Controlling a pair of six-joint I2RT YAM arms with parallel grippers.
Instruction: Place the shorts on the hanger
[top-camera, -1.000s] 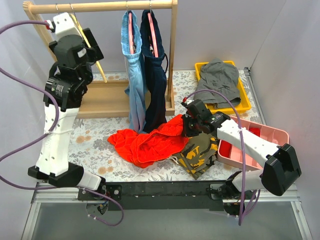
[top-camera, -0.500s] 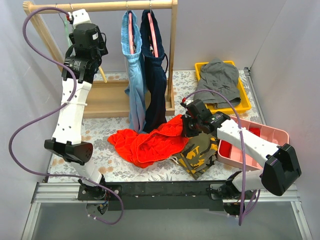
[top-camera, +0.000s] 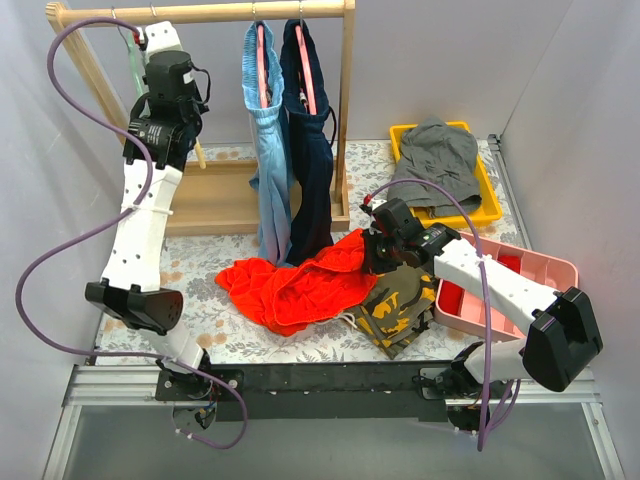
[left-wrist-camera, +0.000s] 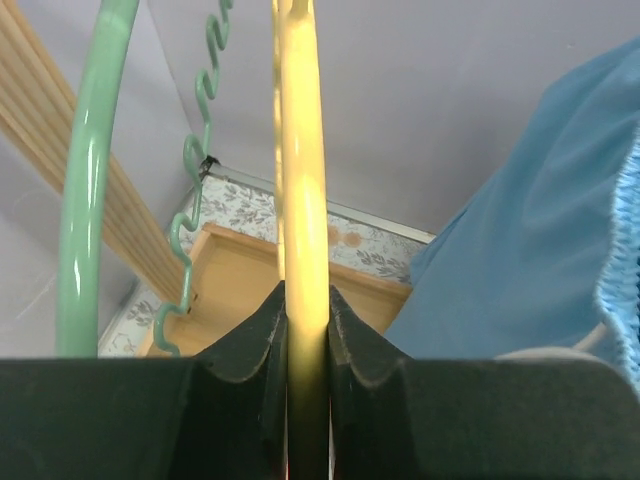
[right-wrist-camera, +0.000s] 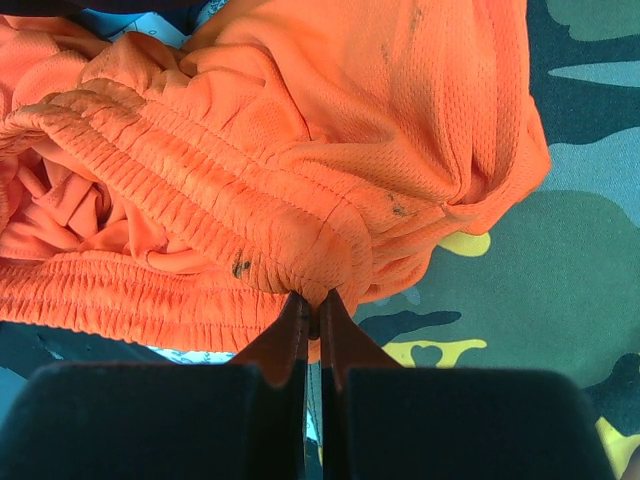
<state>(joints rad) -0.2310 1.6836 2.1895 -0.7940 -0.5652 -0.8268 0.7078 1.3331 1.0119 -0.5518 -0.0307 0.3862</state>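
Note:
The orange-red shorts (top-camera: 290, 285) lie bunched on the table in front of the rack. My right gripper (right-wrist-camera: 312, 300) is shut on a fold of their elastic waistband (right-wrist-camera: 250, 170), at the shorts' right end (top-camera: 378, 250). The pale-yellow hanger (left-wrist-camera: 302, 150) hangs at the left end of the wooden rack (top-camera: 200, 13). High beside the rack, my left gripper (left-wrist-camera: 307, 300) is shut on the hanger's thin bar, which runs straight up between the fingers. Only a short piece of the hanger (top-camera: 200, 155) shows in the top view, below the left wrist (top-camera: 168, 100).
A mint-green hanger (left-wrist-camera: 90, 180) hangs just left of the yellow one. Light blue shorts (top-camera: 265, 130) and navy shorts (top-camera: 310, 150) hang on pink hangers. Camouflage shorts (top-camera: 400, 305) lie under the right gripper. Grey shorts (top-camera: 435, 160) fill a yellow tray (top-camera: 490, 190). A pink bin (top-camera: 540, 270) sits right.
My left arm swung right along the rack to the yellow hanger, and its jaws closed on the bar. The right arm and the shorts have not moved.

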